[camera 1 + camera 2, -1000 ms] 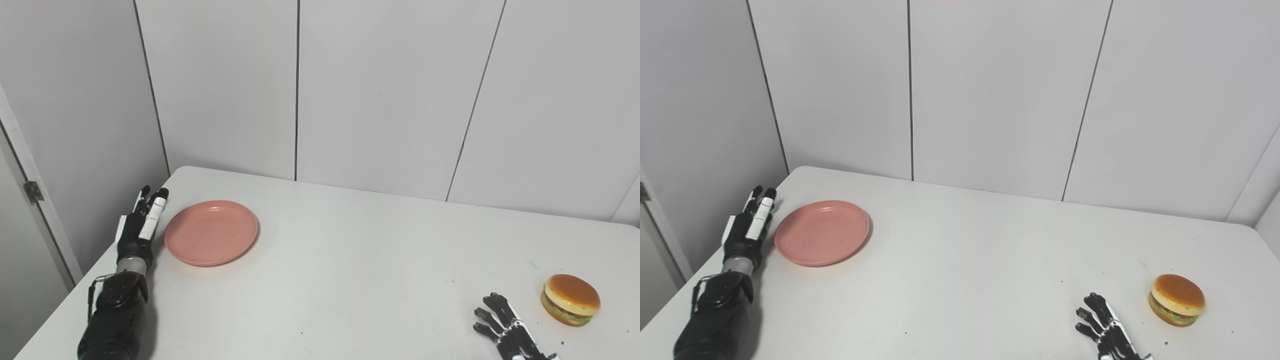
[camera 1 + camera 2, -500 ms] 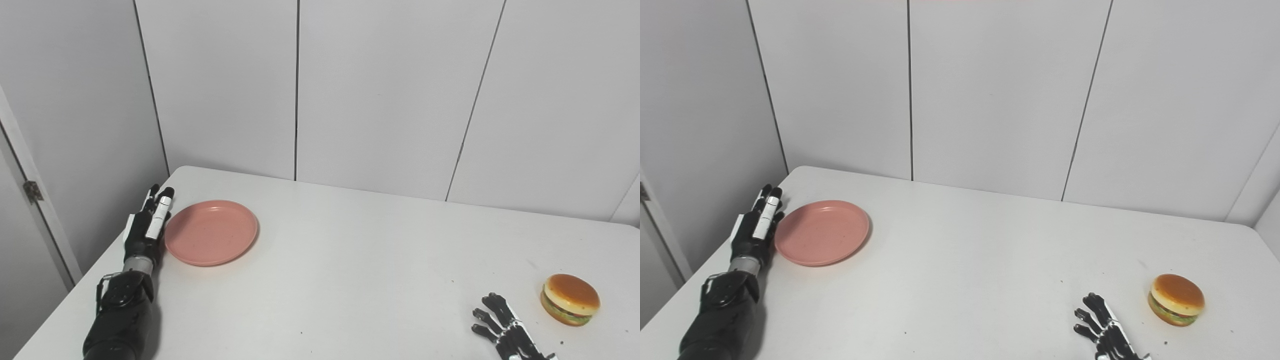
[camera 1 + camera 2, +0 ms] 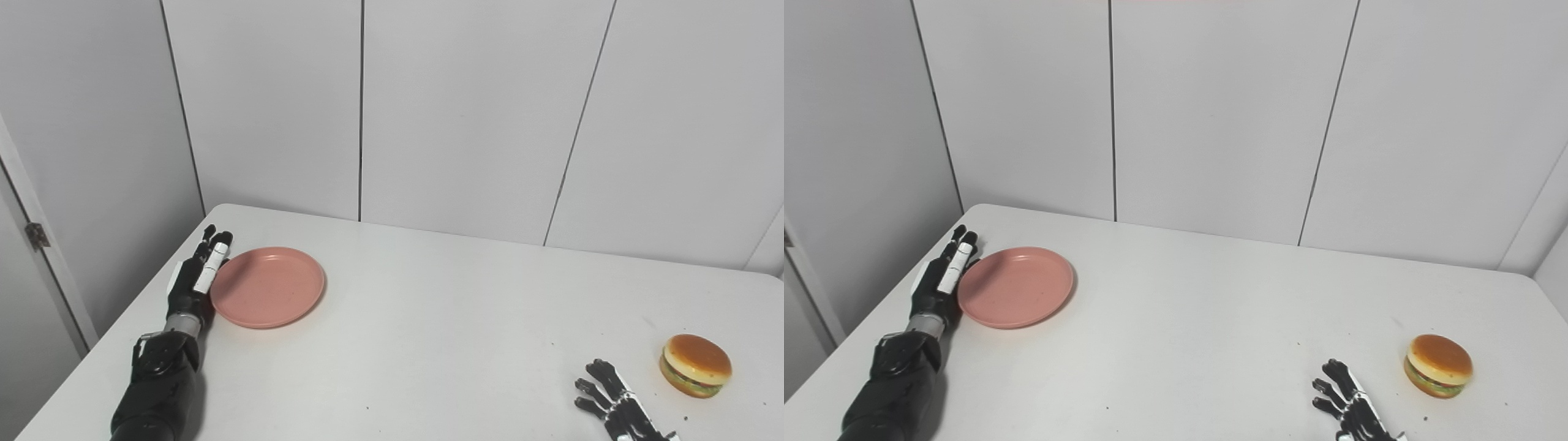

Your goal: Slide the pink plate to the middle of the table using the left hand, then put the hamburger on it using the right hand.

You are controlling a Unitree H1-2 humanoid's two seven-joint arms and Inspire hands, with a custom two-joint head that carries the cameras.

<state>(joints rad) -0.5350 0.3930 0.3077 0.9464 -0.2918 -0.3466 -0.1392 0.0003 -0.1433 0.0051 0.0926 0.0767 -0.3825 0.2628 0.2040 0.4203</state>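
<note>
Pink plate (image 3: 267,286) is sitting flat on the white table (image 3: 429,318), far over toward the left edge and nowhere near the middle. Left hand (image 3: 195,283) is lying edge-on right against the plate's left rim, fingers (image 3: 211,269) straight and held close together, pointing away toward the back wall (image 3: 465,110). It isn't gripping anything, it's just flat alongside the rim, and the contact looks like touching from both head cameras. Black forearm (image 3: 158,386) runs back from the wrist to the bottom of the picture.

Over on the other side, the right hand (image 3: 1350,404) is only partly in view at the bottom edge, resting low by the table with its fingers (image 3: 1332,375) spread apart and empty. Hamburger (image 3: 1438,374) sits upright on the table just to the right of those fingers and a bit farther back, close but with a clear gap, not touching. Its bun is glossy brown with a strip of green showing under it. Plate and hamburger are well apart, pretty much at opposite ends of the table. A few small dark specks dot the tabletop near the right hand.
</note>
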